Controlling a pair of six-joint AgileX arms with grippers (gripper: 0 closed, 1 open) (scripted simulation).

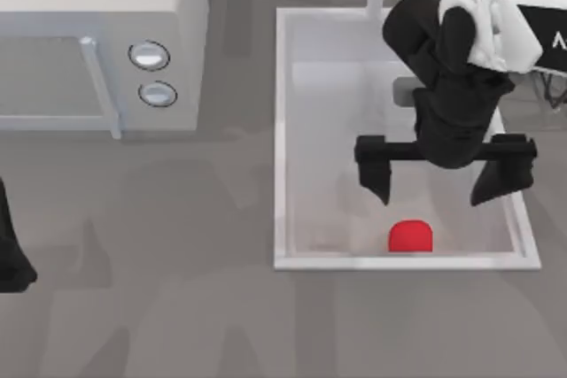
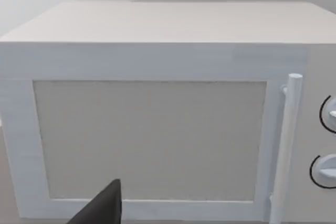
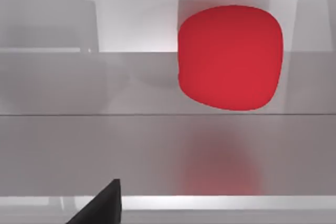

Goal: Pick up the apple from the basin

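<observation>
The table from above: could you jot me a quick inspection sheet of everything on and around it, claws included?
Surface: grey table, bare toward the front.
Job's things: red apple lies in the white basin, against its near wall.
Clutter: white microwave at the table's left, door shut, two knobs.
Claws: right claw open, over the basin, short of the apple, not touching it. Left claw parked at the table's left edge, facing the microwave.
Cables: thin dark lines by the right arm at the right edge.
Surroundings: pale wall behind the table.
</observation>
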